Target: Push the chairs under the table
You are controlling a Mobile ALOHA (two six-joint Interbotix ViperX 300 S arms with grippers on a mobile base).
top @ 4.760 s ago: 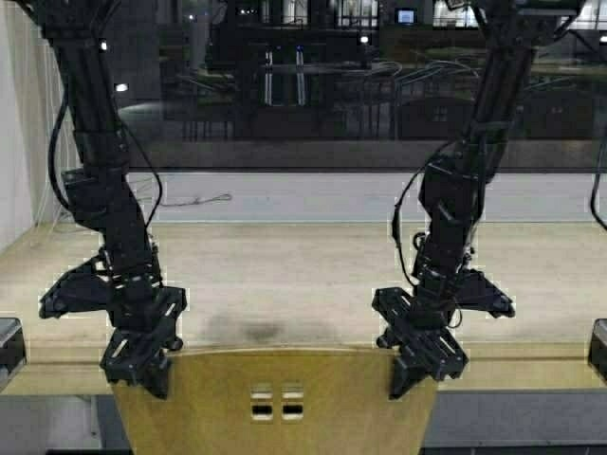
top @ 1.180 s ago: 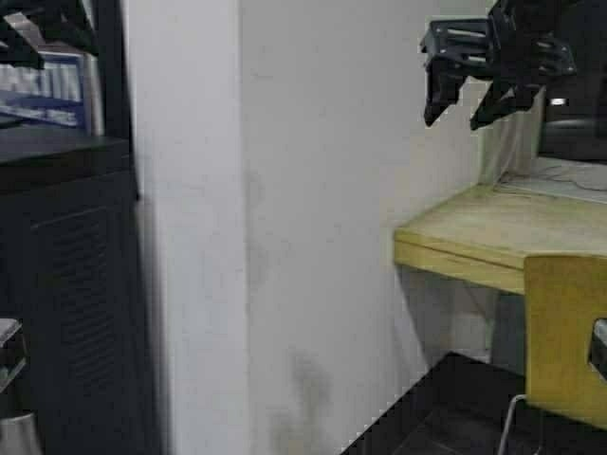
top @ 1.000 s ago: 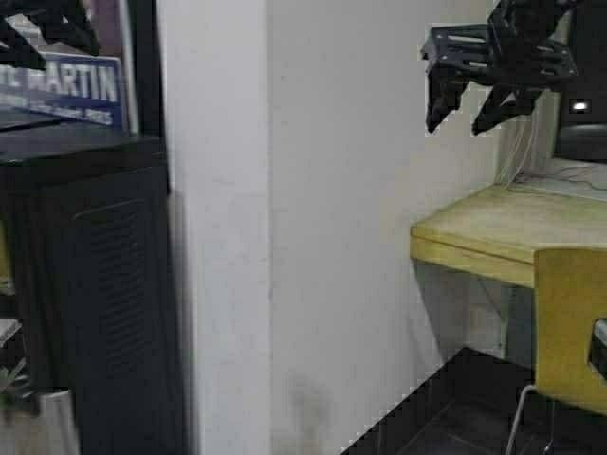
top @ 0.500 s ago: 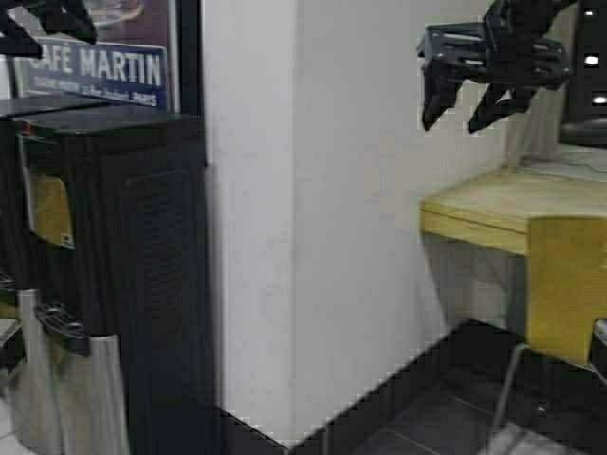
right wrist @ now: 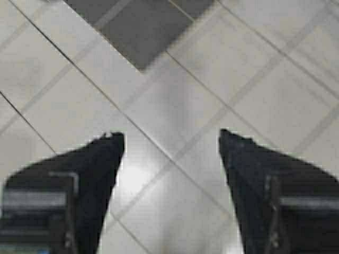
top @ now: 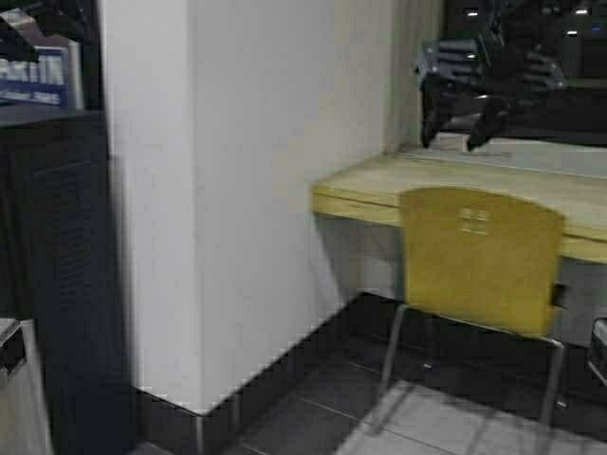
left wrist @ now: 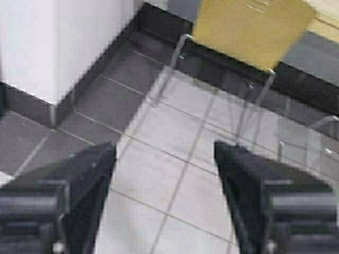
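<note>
Tan plywood chair [top: 479,256] stands right of centre in the high view, its curved back facing the camera and its front toward the table [top: 370,185], so it points away from the robot. Back panel is wider than tall, long axis running level across the frame; small square cutouts sit near its top edge. Thin chrome legs reach down to the tiled floor [top: 427,427]. The back stands just in front of the table's thick pale edge; seat hidden behind the back, so how far it sits under the top cannot be told. Table is light wood, long axis running from frame centre out past the right edge, its near end beside a white pillar [top: 237,190] that fills the centre-left. Dark cabinet [top: 57,265] at far left with a blue sign [top: 33,76] above it. Right gripper [top: 455,128] hangs in the upper right of the high view, raised above the table, fingers spread and holding nothing; its wrist view shows the same gap [right wrist: 169,174] over pale floor tiles. Left gripper [left wrist: 164,185] shows in its own wrist view with fingers wide apart and empty, above grey tiles, the chair [left wrist: 251,29] farther off at the top of that frame; only a dark edge of this arm shows at the upper left of the high view.
</note>
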